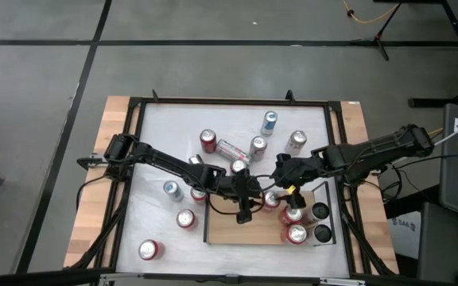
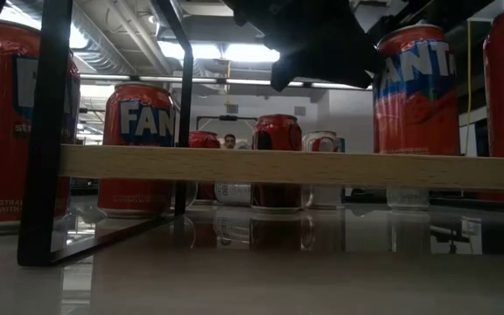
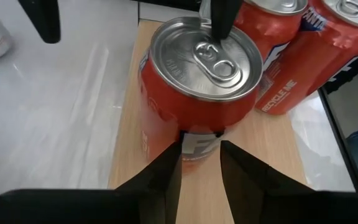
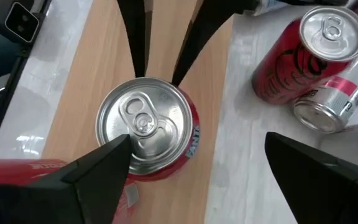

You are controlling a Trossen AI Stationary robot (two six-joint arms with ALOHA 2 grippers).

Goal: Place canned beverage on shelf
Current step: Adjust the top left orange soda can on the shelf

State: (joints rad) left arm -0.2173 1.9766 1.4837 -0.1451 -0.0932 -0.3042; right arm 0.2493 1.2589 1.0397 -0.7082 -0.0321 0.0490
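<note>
The red Fanta can (image 3: 197, 93) is standing upright on the shelf (image 1: 229, 230), near its middle, tab up, with two more red cans (image 3: 303, 50) just beside it toward the shelf's right end. The left gripper (image 3: 199, 171) is sitting right behind this can with its fingers drawn narrow, both tips against the can's near side rather than around it; whether it is pushing or merely touching, I cannot tell. From the far side the right gripper (image 4: 197, 168) is hanging over the same can with its fingers spread wide, one finger at the can's rim, the other well out over the white tabletop (image 1: 165, 151). That looks like a can just set down and steadied from both sides. Around the shelf, loose cans are waiting on the table: a silver one lying tipped (image 4: 303, 56), a blue can (image 1: 269, 121) farther back.
</note>
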